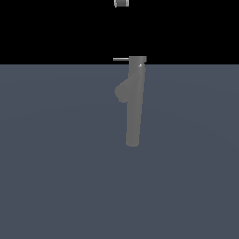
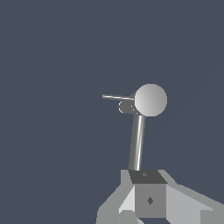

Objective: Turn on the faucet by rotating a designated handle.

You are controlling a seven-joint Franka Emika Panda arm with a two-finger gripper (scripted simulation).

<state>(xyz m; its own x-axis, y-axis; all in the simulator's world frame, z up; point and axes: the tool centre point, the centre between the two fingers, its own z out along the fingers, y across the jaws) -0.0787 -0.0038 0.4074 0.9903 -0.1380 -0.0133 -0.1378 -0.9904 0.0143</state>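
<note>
The faucet (image 1: 133,109) is a matte grey upright column with a rounded bulge on the side toward the exterior view's left and a wider cap on top. The handle (image 1: 120,59), a thin pale rod, sticks out level from the cap toward the exterior view's left. My gripper (image 1: 121,3) shows only as a small grey piece at the top edge, far above the handle and apart from it. The wrist view looks down on the round cap of the faucet (image 2: 150,100), with the handle (image 2: 117,97) beside it. Only the boxy lower part of the gripper (image 2: 148,194) shows, and its fingers cannot be made out.
In the wrist view a thicker grey bar (image 2: 137,144) runs from the cap toward the gripper's body. The floor (image 1: 56,177) is flat blue-grey, with black background above it.
</note>
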